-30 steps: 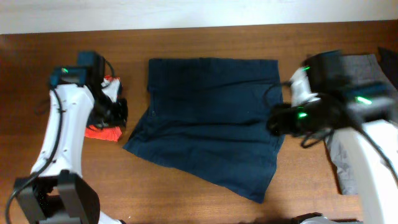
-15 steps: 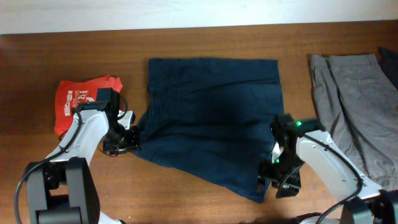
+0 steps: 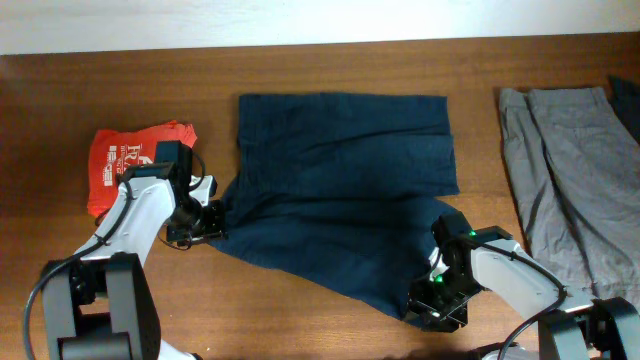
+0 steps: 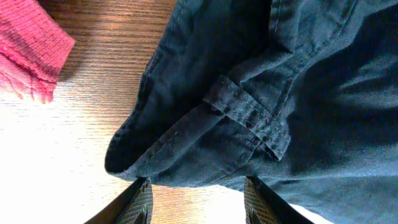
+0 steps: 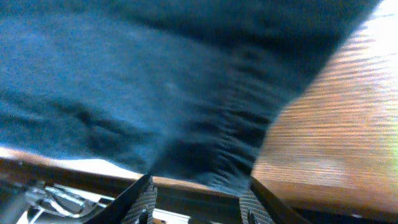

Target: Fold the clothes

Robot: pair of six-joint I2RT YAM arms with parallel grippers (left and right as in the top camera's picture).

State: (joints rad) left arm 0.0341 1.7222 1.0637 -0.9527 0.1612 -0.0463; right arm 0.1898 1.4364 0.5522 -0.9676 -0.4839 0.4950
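Note:
Dark navy shorts (image 3: 340,190) lie spread flat mid-table. My left gripper (image 3: 207,222) is open at the shorts' front left corner; in the left wrist view a waistband edge with a belt loop lies just ahead of the open fingers (image 4: 198,205). My right gripper (image 3: 430,300) is open at the shorts' front right corner; the right wrist view shows that corner (image 5: 217,155) between the fingertips (image 5: 199,202), near the table's front edge.
A folded red garment (image 3: 130,160) lies left of the shorts, also showing in the left wrist view (image 4: 28,50). Grey trousers (image 3: 565,170) lie at the right, with a dark item (image 3: 628,100) at the far right edge.
The right gripper has moved forward and left along the shorts' right edge to the front corner. The left gripper has shifted slightly toward the front left corner.

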